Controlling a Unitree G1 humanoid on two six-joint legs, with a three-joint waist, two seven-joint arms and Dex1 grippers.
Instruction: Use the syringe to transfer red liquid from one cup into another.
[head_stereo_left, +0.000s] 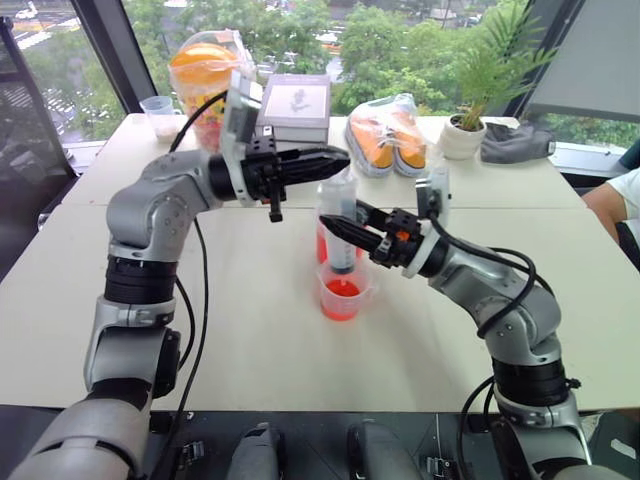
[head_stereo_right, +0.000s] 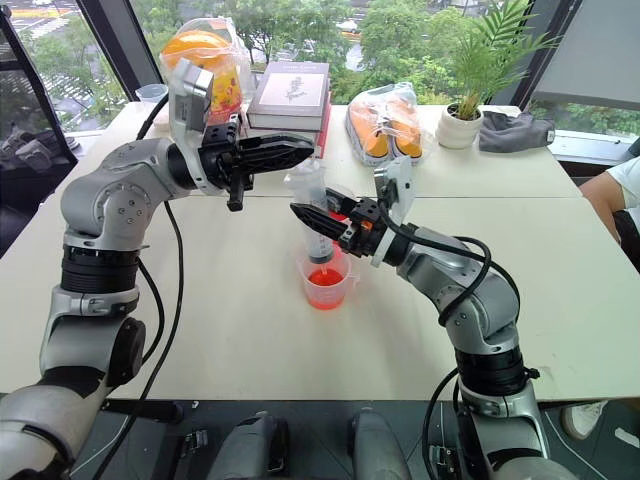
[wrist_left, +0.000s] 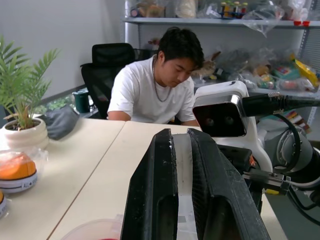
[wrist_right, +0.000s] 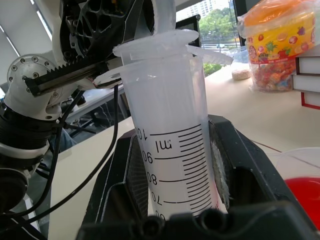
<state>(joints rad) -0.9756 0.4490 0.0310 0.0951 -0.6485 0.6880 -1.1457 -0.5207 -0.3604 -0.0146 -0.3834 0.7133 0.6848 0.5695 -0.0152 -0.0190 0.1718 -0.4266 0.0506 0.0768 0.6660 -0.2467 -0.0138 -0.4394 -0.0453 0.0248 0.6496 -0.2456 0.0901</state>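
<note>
Right wrist view: right jaws pinch the syringe barrel upright over the red liquid cup. Left jaws nearly closed at the plunger — if they slip, I get no draw, maybe a tipped cup.

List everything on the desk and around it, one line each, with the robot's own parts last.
syringe: one, clear with black scale marks, upright over the near cup, held
cups with red liquid: two, clear, mid table, one behind the other
small cup: one, clear, far left corner
snack jar: one, orange lid, far left
books: a small stack, grey cover on top, far middle
bagged orange items: two, right of the books
potted plant: one, green in white pot, far right
grey cloth: one, right of the plant
person: one, white shirt, seated at the table
left gripper: black, at the plunger top
right gripper: black, shut on the syringe
</note>
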